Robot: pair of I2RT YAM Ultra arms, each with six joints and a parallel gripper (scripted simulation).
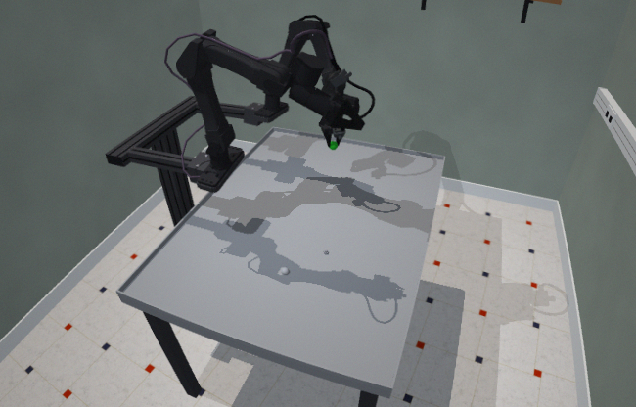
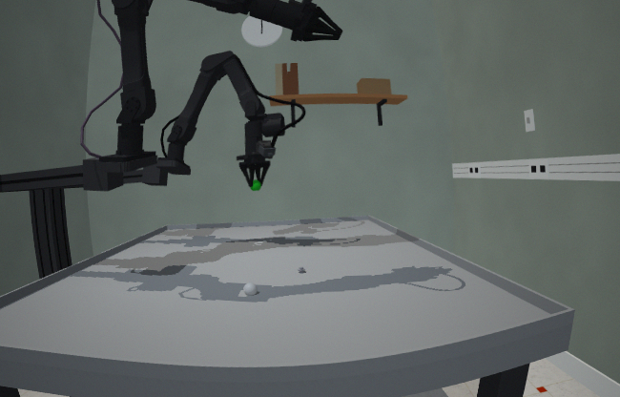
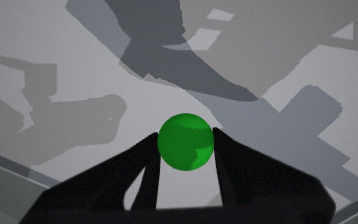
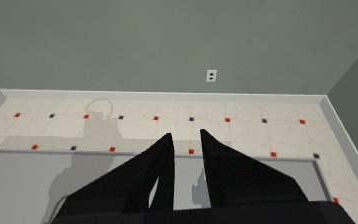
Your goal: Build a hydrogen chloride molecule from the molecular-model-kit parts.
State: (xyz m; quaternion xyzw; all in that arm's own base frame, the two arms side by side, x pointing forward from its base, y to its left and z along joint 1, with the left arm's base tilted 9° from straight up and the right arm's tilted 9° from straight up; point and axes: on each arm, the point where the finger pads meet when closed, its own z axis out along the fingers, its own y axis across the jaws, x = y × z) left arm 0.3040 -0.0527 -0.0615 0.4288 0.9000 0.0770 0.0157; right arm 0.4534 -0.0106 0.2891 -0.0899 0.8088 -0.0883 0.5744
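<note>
Top cam high, angled down; ext cam low, same table [image 1: 240,303] [image 2: 263,335].
</note>
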